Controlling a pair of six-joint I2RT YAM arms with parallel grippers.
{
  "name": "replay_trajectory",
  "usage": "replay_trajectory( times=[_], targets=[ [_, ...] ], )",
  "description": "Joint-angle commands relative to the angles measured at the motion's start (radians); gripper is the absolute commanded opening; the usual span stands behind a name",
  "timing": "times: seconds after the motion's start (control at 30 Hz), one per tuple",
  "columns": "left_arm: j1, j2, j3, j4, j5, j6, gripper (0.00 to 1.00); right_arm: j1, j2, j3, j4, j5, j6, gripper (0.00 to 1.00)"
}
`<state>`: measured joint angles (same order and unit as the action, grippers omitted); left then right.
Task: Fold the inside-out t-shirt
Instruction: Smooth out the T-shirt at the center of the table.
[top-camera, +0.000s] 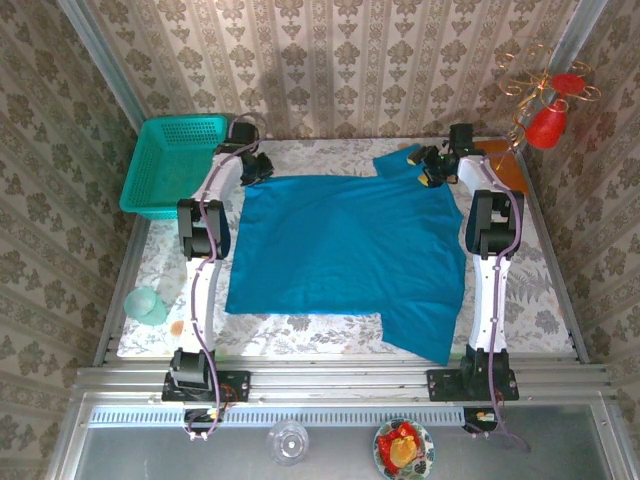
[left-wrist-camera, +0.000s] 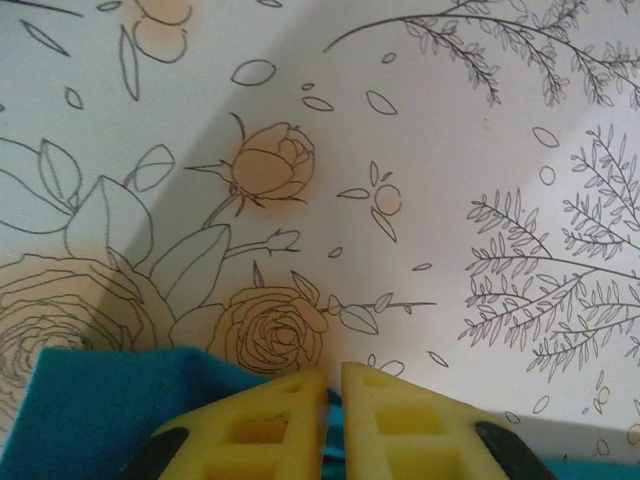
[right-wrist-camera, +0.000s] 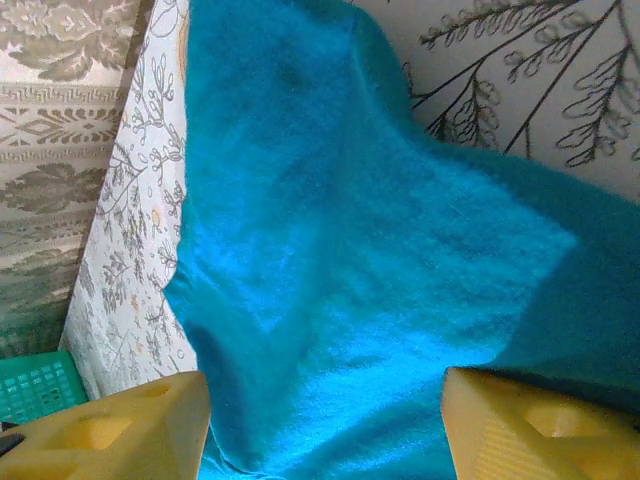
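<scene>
Jaws shut, our left gripper (top-camera: 258, 168) pinches the t-shirt (top-camera: 345, 245) at its upper-left corner; our right gripper (top-camera: 432, 175) hangs open-jawed over the upper-right corner. Shirt lies spread mid-frame. Pulling one-sided, we risk bunching the cloth.

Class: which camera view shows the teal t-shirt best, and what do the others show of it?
Top external: the whole t-shirt lies spread on the table, outline clear. Left wrist view shows a corner pinched in closed fingers; right wrist view, a close-up patch between open fingers.
</scene>
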<state>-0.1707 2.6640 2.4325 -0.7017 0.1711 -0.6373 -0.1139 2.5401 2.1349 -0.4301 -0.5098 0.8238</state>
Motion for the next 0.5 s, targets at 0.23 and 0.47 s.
replay_trajectory(
  times=[0.23, 0.47],
  targets=[
    [0.047, 0.06, 0.063, -0.078, -0.084, -0.067, 0.19, -0.033, 0.003, 0.039, -0.137, 0.009, -0.053, 0.64],
    [0.017, -0.082, 0.074, -0.077, -0.091, -0.009, 0.24, -0.03, -0.179, 0.011, -0.234, 0.04, -0.143, 0.64]
  ],
)
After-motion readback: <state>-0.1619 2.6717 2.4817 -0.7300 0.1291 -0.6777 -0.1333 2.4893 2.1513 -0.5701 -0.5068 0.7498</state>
